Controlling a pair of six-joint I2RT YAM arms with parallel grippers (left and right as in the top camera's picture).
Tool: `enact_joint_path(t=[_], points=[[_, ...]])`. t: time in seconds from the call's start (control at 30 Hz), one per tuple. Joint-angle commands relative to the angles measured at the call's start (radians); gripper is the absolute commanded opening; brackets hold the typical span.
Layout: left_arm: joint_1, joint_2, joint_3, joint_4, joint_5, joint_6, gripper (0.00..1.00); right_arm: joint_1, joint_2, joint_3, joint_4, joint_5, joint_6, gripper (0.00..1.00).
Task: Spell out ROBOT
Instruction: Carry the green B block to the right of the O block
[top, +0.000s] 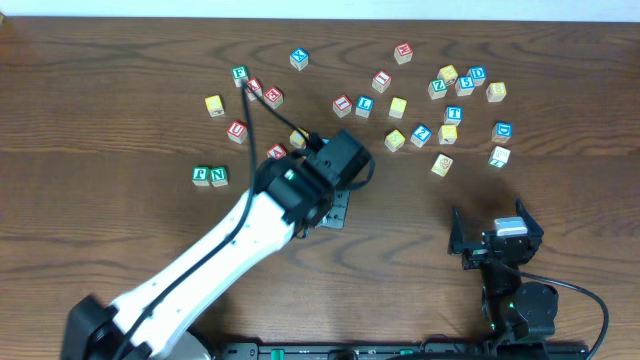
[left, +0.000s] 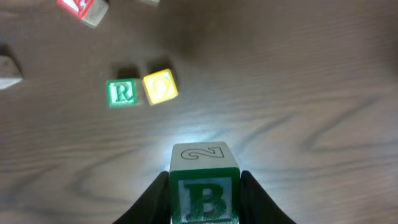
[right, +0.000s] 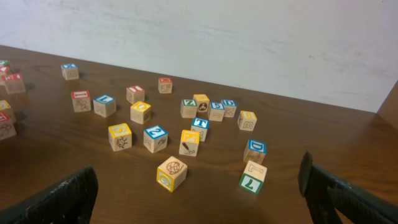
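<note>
In the left wrist view a green-lettered R cube (left: 122, 93) and a yellow O cube (left: 160, 86) lie side by side on the table, touching. My left gripper (left: 204, 200) is shut on a green B cube (left: 204, 190), held above the wood nearer the camera than that pair. From overhead the left gripper (top: 336, 211) is at the table's middle, and the arm hides the R and O cubes. A blue T cube (right: 200, 127) (top: 453, 114) sits in the right-hand cluster. My right gripper (right: 198, 186) (top: 493, 233) stands open and empty, with a yellow-faced cube (right: 172, 173) just ahead of it.
Several loose letter cubes are scattered across the far half of the table. Green F (top: 201, 175) and N (top: 218, 177) cubes sit at the left. A green 7 cube (right: 252, 177) lies near the right finger. A red-lettered cube (left: 84, 7) is beyond the R.
</note>
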Motion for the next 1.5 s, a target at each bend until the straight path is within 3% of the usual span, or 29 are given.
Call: enact_joint_path(t=[0.0, 0.33, 0.6, 0.97, 1.47], points=[[-0.002, -0.031, -0.056, 0.050, -0.014, -0.143, 0.07, -0.006, 0.000, -0.001, -0.005, -0.005, 0.007, 0.99], [-0.002, 0.163, -0.064, 0.217, -0.014, -0.201, 0.08, -0.006, 0.000, -0.001, -0.005, -0.005, 0.007, 0.99], [-0.002, 0.338, -0.065, 0.241, -0.007, -0.207, 0.08, -0.006, 0.000, -0.001, -0.005, -0.005, 0.007, 0.99], [-0.001, 0.360, -0.079, 0.291, -0.119, -0.207, 0.08, -0.006, 0.000, -0.001, -0.005, -0.005, 0.007, 0.99], [-0.001, 0.360, -0.146, 0.371, -0.119, -0.135, 0.08, -0.006, 0.000, -0.001, -0.005, -0.005, 0.007, 0.99]])
